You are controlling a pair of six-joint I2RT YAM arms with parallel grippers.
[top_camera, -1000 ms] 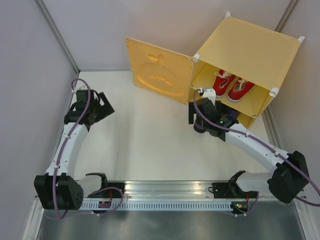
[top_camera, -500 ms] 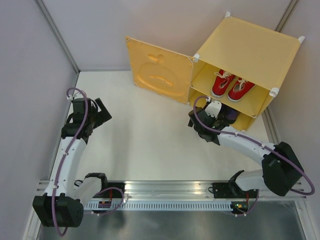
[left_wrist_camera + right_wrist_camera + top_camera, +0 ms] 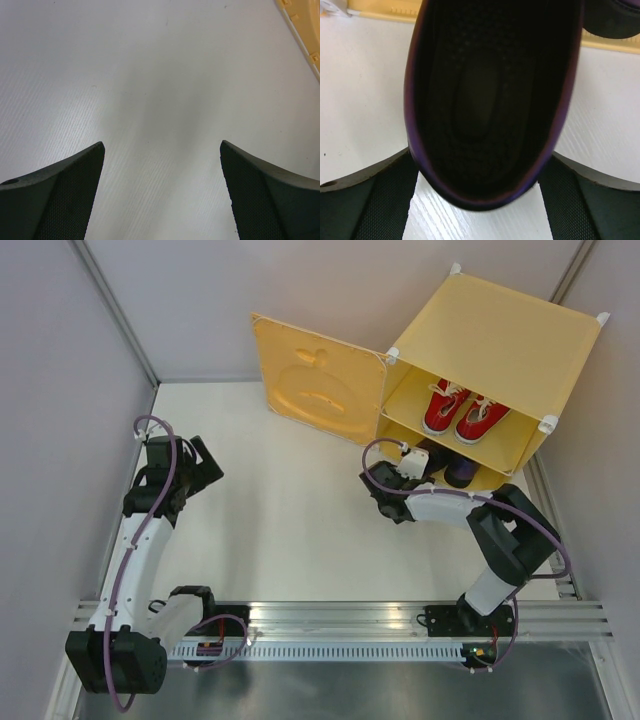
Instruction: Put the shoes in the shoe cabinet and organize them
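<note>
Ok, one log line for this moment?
left gripper open over table | right gripper open, straddling loafer heel | sneakers in cabinet, upper level | door open

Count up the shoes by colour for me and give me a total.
Red sneakers: 2
Purple loafers: 2
Total: 4 shoes

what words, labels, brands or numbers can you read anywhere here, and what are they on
No text can be read.
The shoe cabinet door bears only an embossed apple shape, no letters.
The purple loafer insole is too dark to show print.
The red sneakers show no legible brand.
</note>
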